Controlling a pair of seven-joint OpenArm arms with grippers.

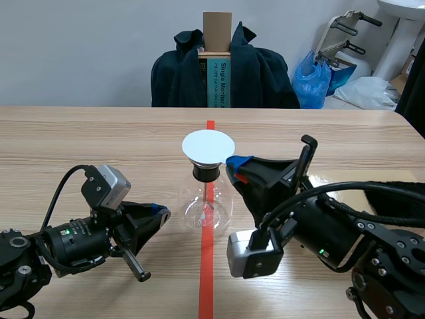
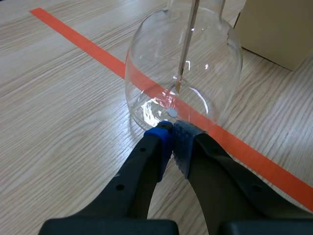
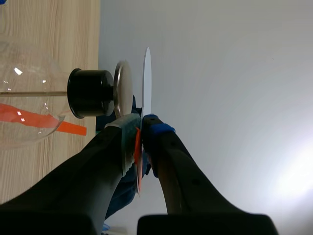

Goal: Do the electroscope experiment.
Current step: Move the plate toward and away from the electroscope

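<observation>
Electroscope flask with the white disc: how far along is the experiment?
Done: the right gripper is shut on the white disc. In hand: the disc hangs just over the metal plate, a thin gap between. The left gripper, shut, sits at the glass flask's base. Left, probably: touching disc to plate.

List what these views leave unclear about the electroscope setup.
Scene view: the white disc covers the metal plate beneath it.
Left wrist view: flask neck cut off at the edge; rod tip too small.
Same view: left gripper touching flask or not, unclear.
Right wrist view: right gripper covers where it holds the disc.
</observation>
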